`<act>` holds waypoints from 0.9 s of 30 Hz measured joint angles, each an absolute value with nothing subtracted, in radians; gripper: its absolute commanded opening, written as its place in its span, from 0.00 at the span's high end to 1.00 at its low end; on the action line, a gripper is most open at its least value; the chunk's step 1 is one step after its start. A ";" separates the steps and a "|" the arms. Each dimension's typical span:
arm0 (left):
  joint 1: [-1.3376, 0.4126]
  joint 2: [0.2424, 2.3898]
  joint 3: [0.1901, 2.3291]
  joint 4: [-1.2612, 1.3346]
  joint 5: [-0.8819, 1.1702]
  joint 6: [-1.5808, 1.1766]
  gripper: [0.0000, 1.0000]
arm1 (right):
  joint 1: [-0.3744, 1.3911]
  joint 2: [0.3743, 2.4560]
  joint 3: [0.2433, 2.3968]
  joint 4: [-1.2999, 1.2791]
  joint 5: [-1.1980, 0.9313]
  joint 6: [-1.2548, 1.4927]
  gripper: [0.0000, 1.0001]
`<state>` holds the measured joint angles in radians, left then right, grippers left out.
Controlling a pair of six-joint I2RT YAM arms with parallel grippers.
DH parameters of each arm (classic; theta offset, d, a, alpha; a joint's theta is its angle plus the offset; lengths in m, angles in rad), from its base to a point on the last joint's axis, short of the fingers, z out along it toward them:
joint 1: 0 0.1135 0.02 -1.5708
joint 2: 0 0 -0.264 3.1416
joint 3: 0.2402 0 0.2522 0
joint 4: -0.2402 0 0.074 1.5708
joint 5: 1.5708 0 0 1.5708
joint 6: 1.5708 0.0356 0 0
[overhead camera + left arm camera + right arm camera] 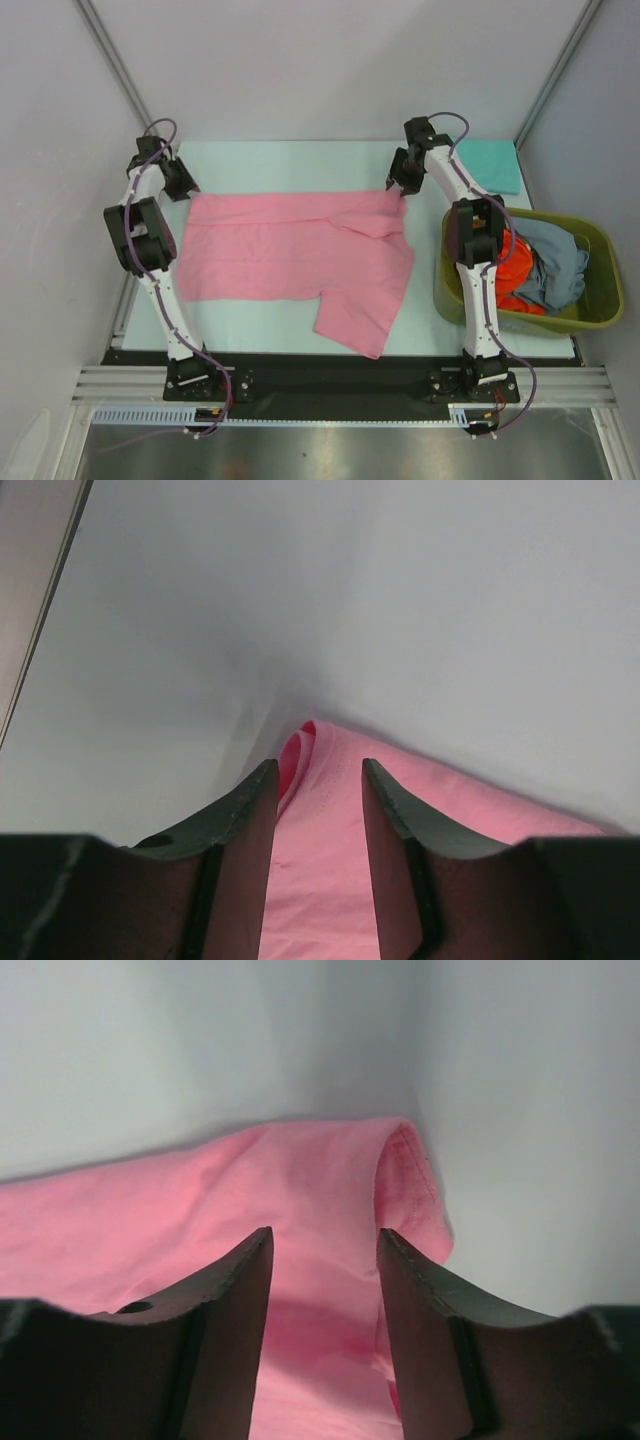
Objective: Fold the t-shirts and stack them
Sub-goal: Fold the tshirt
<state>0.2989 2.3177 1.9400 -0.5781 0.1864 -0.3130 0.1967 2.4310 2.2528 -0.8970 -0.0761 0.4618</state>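
From above: a pink t-shirt (290,250) lies spread flat in the middle of the pale table (260,325), its long axis running left to right, parallel to the near edge where both arms are bolted. At its right end a broad flap angles down toward the near edge. Which end carries the collar cannot be told. The left gripper (183,190) sits at the shirt's far left corner and the right gripper (400,188) at its far right corner. A folded teal t-shirt (488,165) lies at the far right corner of the table. Beside the right arm, an olive-green basket (600,240) holds a crumpled orange-red t-shirt (515,265) and a grey-blue t-shirt (555,260).

From the left wrist: the left gripper (318,770) has its dark fingers (245,820) spread, a clear gap between them. The pink t-shirt (450,800) shows through that gap, its rounded corner just beyond the tips.

From the right wrist: the right gripper (322,1235) likewise has its fingers (425,1300) parted, not pinching. The pink t-shirt (200,1210) fills the gap, with a hemmed, turned-over edge just past the right-hand tip.
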 measured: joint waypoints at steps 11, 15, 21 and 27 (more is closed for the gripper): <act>0.299 2.357 1.968 -0.586 0.167 -0.308 0.59 | 0.192 2.431 2.236 -0.899 -0.049 0.492 0.53; 0.299 2.366 1.969 -0.586 0.160 -0.305 0.68 | 0.192 2.433 2.236 -0.897 -0.042 0.509 0.56; 0.299 2.374 1.974 -0.586 0.158 -0.303 0.84 | 0.198 2.444 2.235 -0.878 0.011 0.554 0.79; 0.299 2.387 1.985 -0.587 0.142 -0.305 1.00 | 0.195 2.444 2.192 -0.832 0.122 0.618 1.00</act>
